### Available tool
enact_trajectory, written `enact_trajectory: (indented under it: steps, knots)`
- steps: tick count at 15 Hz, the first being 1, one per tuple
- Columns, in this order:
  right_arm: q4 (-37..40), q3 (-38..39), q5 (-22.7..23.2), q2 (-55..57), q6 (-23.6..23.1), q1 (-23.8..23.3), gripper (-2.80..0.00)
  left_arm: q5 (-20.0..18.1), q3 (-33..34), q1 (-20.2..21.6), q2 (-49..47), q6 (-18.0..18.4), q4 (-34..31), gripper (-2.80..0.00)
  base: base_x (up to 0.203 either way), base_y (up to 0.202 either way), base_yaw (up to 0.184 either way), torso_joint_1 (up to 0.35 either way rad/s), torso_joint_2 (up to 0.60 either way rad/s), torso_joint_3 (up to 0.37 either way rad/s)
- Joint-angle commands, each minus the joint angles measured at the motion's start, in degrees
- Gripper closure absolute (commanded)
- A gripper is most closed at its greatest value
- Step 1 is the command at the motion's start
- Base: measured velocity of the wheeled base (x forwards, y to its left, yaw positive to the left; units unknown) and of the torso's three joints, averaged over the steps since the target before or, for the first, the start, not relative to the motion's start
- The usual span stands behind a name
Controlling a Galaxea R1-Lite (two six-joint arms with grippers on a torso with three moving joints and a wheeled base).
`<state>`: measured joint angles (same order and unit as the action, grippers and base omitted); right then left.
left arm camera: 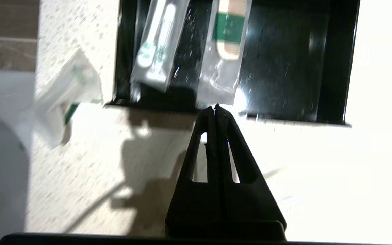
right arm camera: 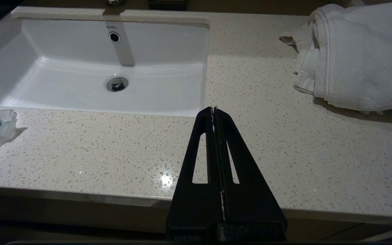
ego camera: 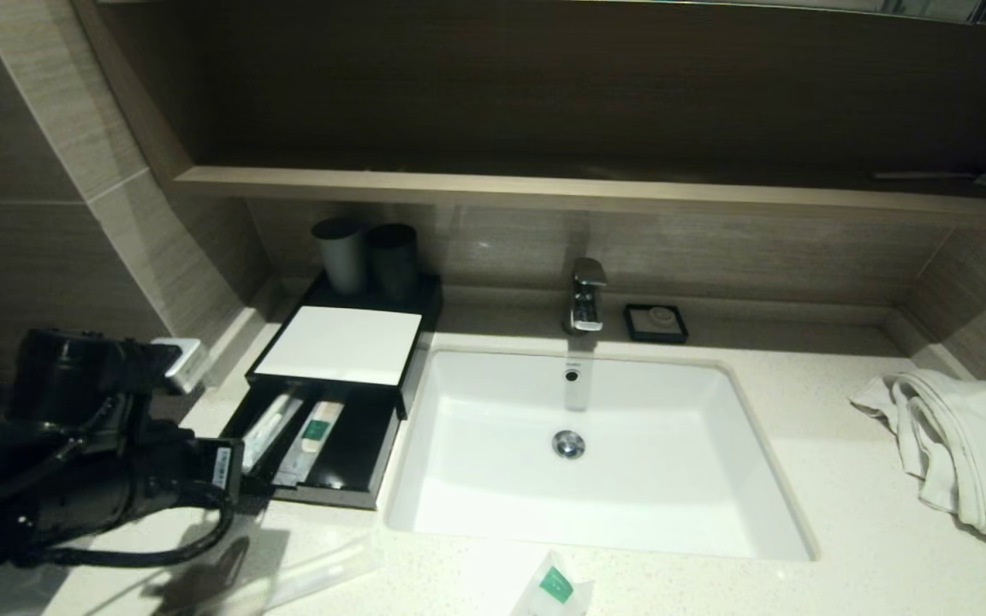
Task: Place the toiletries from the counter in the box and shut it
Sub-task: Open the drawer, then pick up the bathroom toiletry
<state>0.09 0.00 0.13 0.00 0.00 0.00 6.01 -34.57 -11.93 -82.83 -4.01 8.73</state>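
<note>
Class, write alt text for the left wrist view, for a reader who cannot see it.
The shut left gripper points at the front edge of an open black drawer holding two clear packets with green marks. A third packet lies outside it on the speckled counter.

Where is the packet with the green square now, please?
In the head view, the packet with the green square lies on the counter at the near edge, in front of the sink, apart from the open box.
</note>
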Motion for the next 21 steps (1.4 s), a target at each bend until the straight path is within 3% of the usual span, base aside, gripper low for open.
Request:
enact_trajectory:
  steps: [1,4,6,8,12,18,21]
  knots:
    - [0.00,0.00,0.04,0.00,0.00,0.00,0.00,-0.31,-1.30,1.35,5.15,2.85,-7.03,0.00,0.000,0.000,0.000,0.000,0.00,0.000]
    - [0.00,0.00,0.04,0.00,0.00,0.00,0.00,-6.42,-1.07,7.75,7.93,13.40,-12.68,0.00,0.000,0.000,0.000,0.000,0.00,0.000]
    - [0.00,0.00,0.04,0.00,0.00,0.00,0.00,-12.83,-0.96,13.89,9.04,25.85,-20.13,0.00,0.000,0.000,0.000,0.000,0.00,0.000]
    - [0.00,0.00,0.04,0.00,0.00,0.00,0.00,-20.50,-1.14,17.37,9.42,34.06,-27.17,0.00,0.000,0.000,0.000,0.000,0.00,0.000]
    - [0.00,0.00,0.04,0.00,0.00,0.00,0.00,-26.76,0.61,17.56,9.46,38.63,-29.90,0.00,0.000,0.000,0.000,0.000,0.00,0.000]
    - [0.00,0.00,0.04,0.00,0.00,0.00,0.00,-30.04,5.39,17.56,9.24,46.56,-29.92,0.00,0.000,0.000,0.000,0.000,0.00,0.000]
    - [0.00,0.00,0.04,0.00,0.00,0.00,0.00,-29.93,6.45,17.56,8.36,48.24,-29.64,0.00,0.000,0.000,0.000,0.000,0.00,0.000]
